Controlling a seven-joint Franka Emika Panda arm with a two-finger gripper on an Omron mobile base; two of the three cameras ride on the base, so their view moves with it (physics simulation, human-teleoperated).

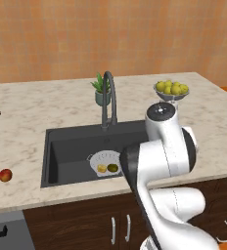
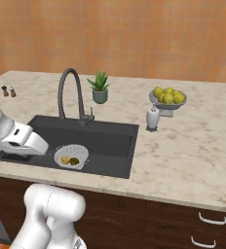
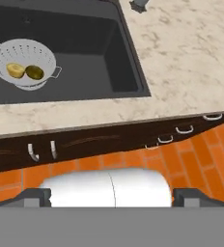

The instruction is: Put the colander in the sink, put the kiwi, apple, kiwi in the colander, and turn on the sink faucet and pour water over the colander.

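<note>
Resting on the counter (image 1: pixel 27 141), the apple (image 1: pixel 5 175); jaws elsewhere, open.

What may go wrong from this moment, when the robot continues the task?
1. The apple lies on the counter left of the sink, near the front edge; a clumsy grasp may roll it off.
2. The colander already holds both kiwis, so a dropped apple may bounce out.

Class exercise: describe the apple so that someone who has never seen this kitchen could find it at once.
Start at the dark sink sunk in the marble counter. Move to the bare counter on the side away from the bowl of yellow fruit, near the front edge. The apple lies there alone: small, round, red-orange, unlike the two kiwis in the colander.
</note>
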